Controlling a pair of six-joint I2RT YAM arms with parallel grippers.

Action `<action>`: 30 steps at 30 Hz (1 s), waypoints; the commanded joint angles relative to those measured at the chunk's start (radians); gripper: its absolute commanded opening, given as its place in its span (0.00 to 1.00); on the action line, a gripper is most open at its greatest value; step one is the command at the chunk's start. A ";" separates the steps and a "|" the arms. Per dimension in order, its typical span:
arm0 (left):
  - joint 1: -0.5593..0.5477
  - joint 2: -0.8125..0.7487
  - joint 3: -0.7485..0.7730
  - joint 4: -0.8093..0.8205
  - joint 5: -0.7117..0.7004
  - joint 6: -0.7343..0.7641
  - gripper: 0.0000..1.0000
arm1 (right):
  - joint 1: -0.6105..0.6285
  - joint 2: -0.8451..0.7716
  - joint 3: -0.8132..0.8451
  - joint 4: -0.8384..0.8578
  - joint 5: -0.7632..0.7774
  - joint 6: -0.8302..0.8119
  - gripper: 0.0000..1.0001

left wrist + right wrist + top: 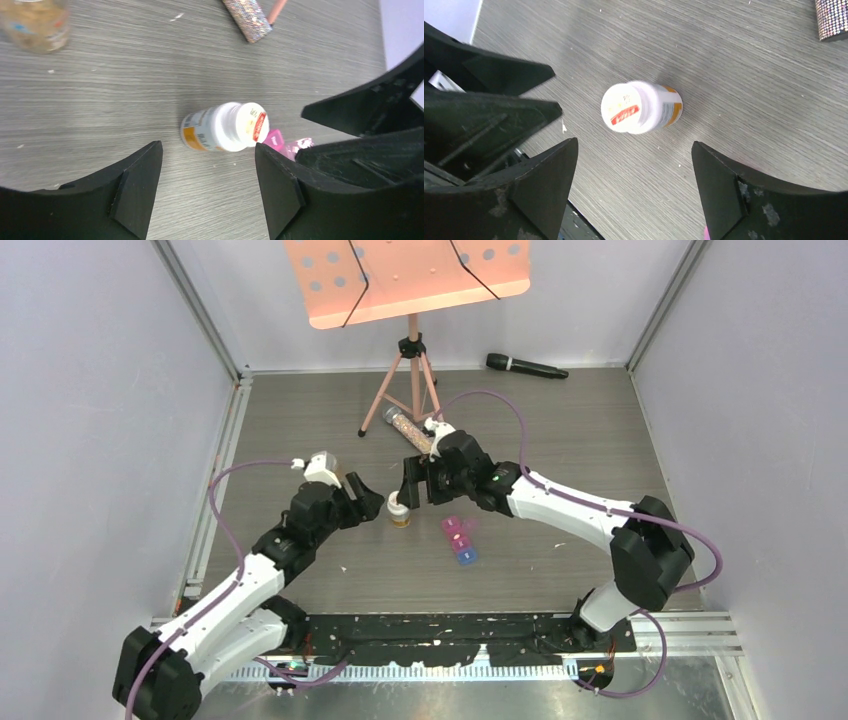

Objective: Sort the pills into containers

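A white-capped pill bottle [399,510] with an orange-and-white label stands upright on the grey wood-grain table [560,430]. It also shows in the left wrist view [225,127] and the right wrist view [640,107]. My left gripper [370,502] is open and empty just left of the bottle, its jaws [207,150] short of it. My right gripper [408,490] is open and empty just above and behind the bottle [635,145]. The pill-box strip [460,538], pink, purple and blue, lies right of the bottle. Its pink end shows to the right of the bottle [274,139].
A clear tube of speckled beads [408,430] lies behind the right gripper, by the feet of a pink music stand [410,370]. A black microphone [525,366] lies at the back right. A blurred clear jar [35,22] with brownish contents stands near the left gripper.
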 commanded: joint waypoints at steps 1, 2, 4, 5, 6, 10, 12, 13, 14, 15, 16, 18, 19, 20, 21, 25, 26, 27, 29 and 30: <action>0.014 -0.060 0.051 -0.201 -0.144 0.043 0.71 | 0.052 0.001 0.065 -0.059 0.071 -0.129 0.94; 0.015 -0.075 0.055 -0.224 -0.168 0.043 0.71 | 0.062 0.014 0.075 -0.069 0.093 -0.139 0.96; 0.015 -0.104 0.063 -0.278 -0.226 0.034 0.73 | 0.092 0.058 0.124 -0.101 0.172 -0.166 0.98; 0.015 -0.117 0.069 -0.304 -0.249 0.034 0.74 | 0.108 0.085 0.133 -0.111 0.201 -0.177 0.99; 0.015 -0.133 0.074 -0.327 -0.272 0.036 0.75 | 0.115 0.100 0.148 -0.113 0.214 -0.182 0.99; 0.015 -0.190 0.073 -0.366 -0.313 0.047 0.76 | 0.141 0.192 0.208 -0.120 0.248 -0.194 0.99; 0.015 -0.213 0.067 -0.370 -0.315 0.049 0.76 | 0.142 0.245 0.260 -0.161 0.284 -0.180 0.93; 0.015 -0.225 0.063 -0.372 -0.316 0.049 0.76 | 0.142 0.284 0.278 -0.198 0.294 -0.172 0.87; 0.015 -0.233 0.061 -0.373 -0.315 0.047 0.77 | 0.142 0.317 0.301 -0.216 0.306 -0.168 0.84; 0.015 -0.241 0.057 -0.372 -0.315 0.044 0.77 | 0.142 0.324 0.308 -0.216 0.309 -0.166 0.76; 0.015 -0.248 0.051 -0.370 -0.313 0.042 0.77 | 0.142 0.335 0.312 -0.209 0.314 -0.163 0.72; 0.015 -0.257 0.041 -0.362 -0.310 0.041 0.76 | 0.142 0.342 0.311 -0.200 0.326 -0.159 0.56; 0.016 -0.261 0.038 -0.359 -0.309 0.039 0.77 | 0.142 0.343 0.310 -0.197 0.331 -0.158 0.53; 0.016 -0.263 0.035 -0.356 -0.307 0.038 0.76 | 0.142 0.342 0.307 -0.194 0.345 -0.156 0.46; 0.015 -0.262 0.032 -0.355 -0.305 0.039 0.76 | 0.142 0.340 0.307 -0.193 0.360 -0.156 0.42; 0.015 -0.250 0.043 -0.366 -0.281 0.035 0.77 | 0.140 0.278 0.310 -0.233 0.461 -0.160 0.34; 0.015 -0.246 0.046 -0.369 -0.273 0.034 0.76 | 0.133 0.263 0.305 -0.242 0.475 -0.163 0.34; 0.016 -0.241 0.049 -0.369 -0.265 0.034 0.76 | 0.127 0.229 0.293 -0.245 0.497 -0.164 0.34; 0.015 -0.233 0.051 -0.362 -0.251 0.034 0.76 | 0.096 0.177 0.264 -0.254 0.516 -0.165 0.34; 0.015 -0.229 0.050 -0.356 -0.244 0.034 0.76 | 0.066 0.159 0.251 -0.255 0.521 -0.165 0.34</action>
